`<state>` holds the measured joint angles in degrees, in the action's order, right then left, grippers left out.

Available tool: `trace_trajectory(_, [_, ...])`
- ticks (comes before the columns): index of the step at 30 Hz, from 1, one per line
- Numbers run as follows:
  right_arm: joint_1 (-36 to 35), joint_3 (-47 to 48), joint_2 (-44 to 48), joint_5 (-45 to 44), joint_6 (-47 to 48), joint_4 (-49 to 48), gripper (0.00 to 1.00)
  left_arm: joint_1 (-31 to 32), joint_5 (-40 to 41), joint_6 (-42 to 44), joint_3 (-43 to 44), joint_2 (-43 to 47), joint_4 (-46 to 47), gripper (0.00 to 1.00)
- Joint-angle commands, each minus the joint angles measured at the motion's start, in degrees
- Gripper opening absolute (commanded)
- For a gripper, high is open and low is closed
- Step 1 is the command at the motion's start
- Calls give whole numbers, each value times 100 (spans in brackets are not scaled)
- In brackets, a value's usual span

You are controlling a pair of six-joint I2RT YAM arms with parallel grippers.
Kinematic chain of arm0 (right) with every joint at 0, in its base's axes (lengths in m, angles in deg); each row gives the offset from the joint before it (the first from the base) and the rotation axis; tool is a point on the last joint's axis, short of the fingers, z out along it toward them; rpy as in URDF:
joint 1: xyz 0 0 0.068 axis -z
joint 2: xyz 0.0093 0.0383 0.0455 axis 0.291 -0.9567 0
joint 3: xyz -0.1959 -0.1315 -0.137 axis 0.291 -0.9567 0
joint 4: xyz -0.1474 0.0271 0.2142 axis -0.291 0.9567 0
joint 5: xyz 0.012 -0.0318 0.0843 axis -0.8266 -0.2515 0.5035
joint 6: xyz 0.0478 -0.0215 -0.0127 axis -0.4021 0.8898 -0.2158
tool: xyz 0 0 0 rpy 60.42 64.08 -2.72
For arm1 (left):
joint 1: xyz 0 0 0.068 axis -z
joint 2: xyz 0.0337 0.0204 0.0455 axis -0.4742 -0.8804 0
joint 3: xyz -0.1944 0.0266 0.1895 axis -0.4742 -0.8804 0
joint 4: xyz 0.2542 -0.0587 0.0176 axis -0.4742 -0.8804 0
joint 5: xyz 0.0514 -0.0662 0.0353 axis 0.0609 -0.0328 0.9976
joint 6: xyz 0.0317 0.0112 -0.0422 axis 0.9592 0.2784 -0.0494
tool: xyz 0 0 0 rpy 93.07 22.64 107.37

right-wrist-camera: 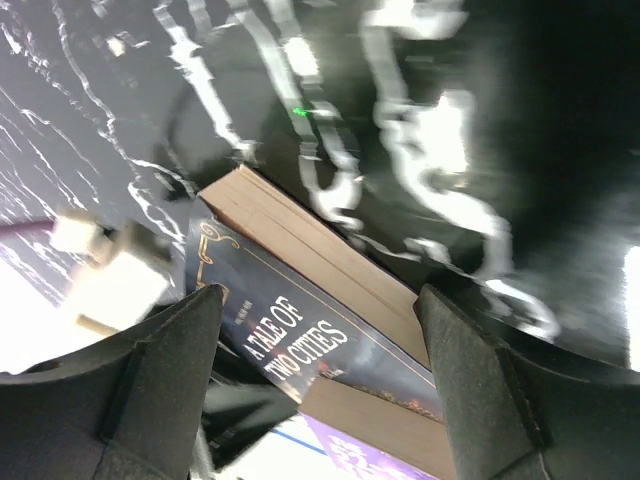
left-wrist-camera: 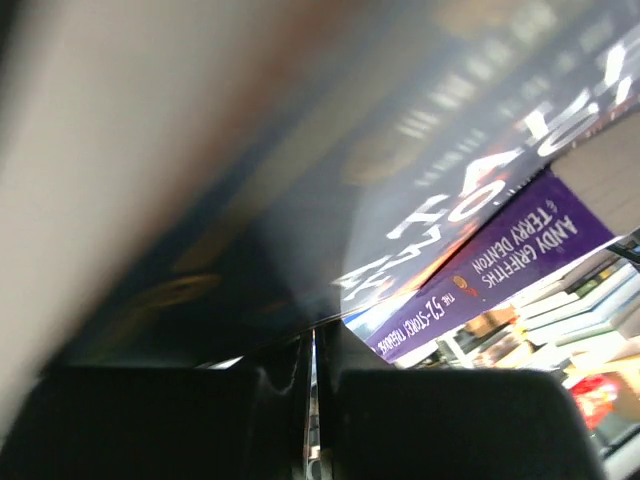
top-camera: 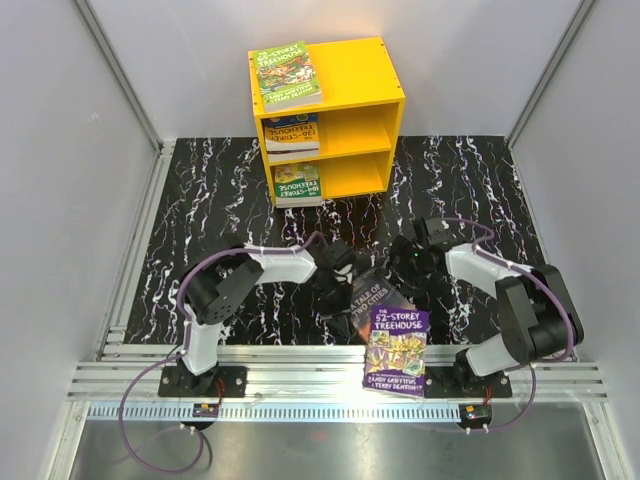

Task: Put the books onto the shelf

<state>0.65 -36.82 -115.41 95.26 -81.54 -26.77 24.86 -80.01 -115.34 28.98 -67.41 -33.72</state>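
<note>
at the far middle of a black marbled table (top-camera: 200,210), seen from above, stands the yellow shelf (top-camera: 385,95). a green book (top-camera: 287,73) lies on its top. a second book (top-camera: 291,135) sits in the upper compartment and a third book (top-camera: 298,184) in the lower one, both at the left side. at the near edge a purple treehouse book (top-camera: 397,350) lies partly over the metal rails (top-camera: 300,375), and the dark tale of two cities book (top-camera: 368,298) sits tilted just behind it. the left gripper (top-camera: 342,272) and right gripper (top-camera: 408,258) crowd either side of the dark book and hide part of it; their jaws are too small to read here

from the left wrist, the two fingers (left-wrist-camera: 250,425) are pressed together with only a hairline between them. the dark cover fills the blurred frame just above, and whether it touches them cannot be told. the purple spine shows beyond

from the right wrist, the fingers stand spread wide, holding nothing, with the dark book below and between them, its title sharp and its cream page edge showing
</note>
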Motion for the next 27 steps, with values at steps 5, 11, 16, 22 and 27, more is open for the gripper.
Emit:
trace_trajectory(5, [-1369, 539, -882, 787, -926, 243, 85, -1237, 1494, 587, 256, 211, 200, 0])
trace_trajectory(11, [-1879, 1348, -1506, 989, -935, 120, 86, -1721, 1696, 1078, 810, 220, -407, 0])
trace_trajectory(16, [-1897, 2104, -1761, 1165, -751, -143, 87, -1880, 1652, 1194, 1074, 229, -530, 0])
trace_trajectory(22, [-1897, 3475, -2087, 561, 179, 1555, 91, -1933, 1748, 1246, 1155, 430, -820, 0])
trace_trajectory(27, [-1906, 3258, -1254, -619, 313, 2783, 100, -2161, 1924, 1395, 303, 1361, -847, 30])
